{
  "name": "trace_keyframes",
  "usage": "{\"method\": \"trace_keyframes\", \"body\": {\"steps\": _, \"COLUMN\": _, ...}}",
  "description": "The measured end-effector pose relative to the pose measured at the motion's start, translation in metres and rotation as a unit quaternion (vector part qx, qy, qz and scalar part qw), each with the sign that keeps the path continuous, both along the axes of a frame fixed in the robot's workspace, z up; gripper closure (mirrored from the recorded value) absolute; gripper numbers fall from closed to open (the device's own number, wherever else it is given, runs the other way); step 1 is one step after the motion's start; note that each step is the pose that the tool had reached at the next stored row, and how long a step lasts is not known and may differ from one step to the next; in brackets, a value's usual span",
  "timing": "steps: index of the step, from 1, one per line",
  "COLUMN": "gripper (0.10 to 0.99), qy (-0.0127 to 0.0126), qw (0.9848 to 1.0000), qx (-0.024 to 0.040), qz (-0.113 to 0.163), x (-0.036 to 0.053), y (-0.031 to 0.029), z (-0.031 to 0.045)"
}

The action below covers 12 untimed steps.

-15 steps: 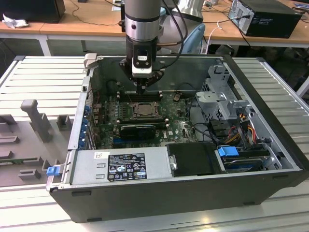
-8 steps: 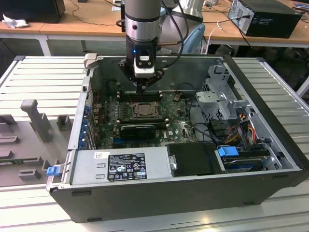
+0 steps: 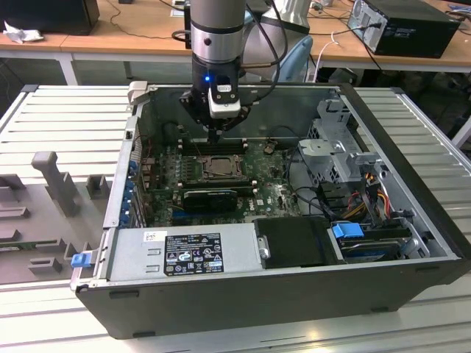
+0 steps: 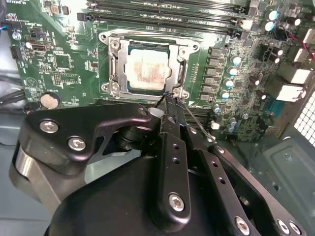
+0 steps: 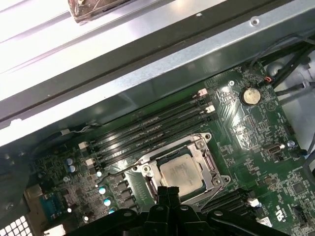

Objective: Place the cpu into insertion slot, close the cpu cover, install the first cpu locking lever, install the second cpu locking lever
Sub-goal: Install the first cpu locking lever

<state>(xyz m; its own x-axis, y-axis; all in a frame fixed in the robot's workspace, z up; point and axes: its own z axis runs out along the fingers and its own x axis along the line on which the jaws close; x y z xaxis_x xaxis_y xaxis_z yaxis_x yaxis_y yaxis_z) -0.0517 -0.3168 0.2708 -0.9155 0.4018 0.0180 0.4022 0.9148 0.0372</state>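
Exterior view: fingers (image 3: 213, 135) near cpu (image 3: 218, 168)

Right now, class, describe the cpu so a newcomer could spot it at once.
Look inside the open computer case at the green motherboard. Beside the long black memory slots lies the square grey cpu cover; the cpu is the pale silver-beige square in its cut-out, the only flat, bare metal face there.

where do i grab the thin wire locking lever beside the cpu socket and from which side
Grip the thin metal wire locking lever on its straight free stretch, clear of the corner of the square black insertion slot where it ends. Come from above, pinching across the wire: it sticks up at a slant over the green board, so a top-down grip looks safest.
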Motion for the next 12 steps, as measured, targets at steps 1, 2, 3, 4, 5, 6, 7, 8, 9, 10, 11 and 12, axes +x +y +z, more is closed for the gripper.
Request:
{"method": "trace_keyframes", "body": {"steps": 1, "gripper": 0.980, "qy": 0.0000, "qw": 1.0000, "qx": 0.0000, "qz": 0.003, "x": 0.0000, "y": 0.0000, "z": 0.0000}}
{"method": "trace_keyframes", "body": {"steps": 2, "gripper": 0.980, "qy": 0.0000, "qw": 1.0000, "qx": 0.0000, "qz": 0.009, "x": 0.0000, "y": 0.0000, "z": 0.0000}}
{"method": "trace_keyframes", "body": {"steps": 3, "gripper": 0.980, "qy": 0.0000, "qw": 0.9999, "qx": 0.0000, "qz": 0.017, "x": 0.0000, "y": 0.0000, "z": 0.0000}}
{"method": "trace_keyframes", "body": {"steps": 4, "gripper": 0.980, "qy": 0.0000, "qw": 0.9998, "qx": 0.0000, "qz": 0.022, "x": 0.0000, "y": 0.0000, "z": 0.0000}}
{"method": "trace_keyframes", "body": {"steps": 5, "gripper": 0.980, "qy": 0.0000, "qw": 0.9997, "qx": 0.0000, "qz": 0.026, "x": 0.0000, "y": 0.0000, "z": 0.0000}}
{"method": "trace_keyframes", "body": {"steps": 6, "gripper": 0.980, "qy": 0.0000, "qw": 0.9995, "qx": 0.0000, "qz": 0.032, "x": 0.0000, "y": 0.0000, "z": 0.0000}}
{"method": "trace_keyframes", "body": {"steps": 7, "gripper": 0.980, "qy": 0.0000, "qw": 0.9992, "qx": 0.0000, "qz": 0.040, "x": 0.0000, "y": 0.0000, "z": 0.0000}}
{"method": "trace_keyframes", "body": {"steps": 8, "gripper": 0.980, "qy": 0.0000, "qw": 0.9988, "qx": 0.0000, "qz": 0.049, "x": 0.0000, "y": 0.0000, "z": 0.0000}}
{"method": "trace_keyframes", "body": {"steps": 9, "gripper": 0.980, "qy": 0.0000, "qw": 0.9985, "qx": 0.0000, "qz": 0.055, "x": 0.0000, "y": 0.0000, "z": 0.0000}}
{"method": "trace_keyframes", "body": {"steps": 10, "gripper": 0.980, "qy": 0.0000, "qw": 0.9983, "qx": 0.0000, "qz": 0.059, "x": 0.0000, "y": 0.0000, "z": 0.0000}}
{"method": "trace_keyframes", "body": {"steps": 11, "gripper": 0.980, "qy": 0.0000, "qw": 0.9977, "qx": 0.0000, "qz": 0.068, "x": 0.0000, "y": 0.0000, "z": 0.0000}}
{"method": "trace_keyframes", "body": {"steps": 12, "gripper": 0.980, "qy": 0.0000, "qw": 0.9972, "qx": 0.0000, "qz": 0.074, "x": 0.0000, "y": 0.0000, "z": 0.0000}}
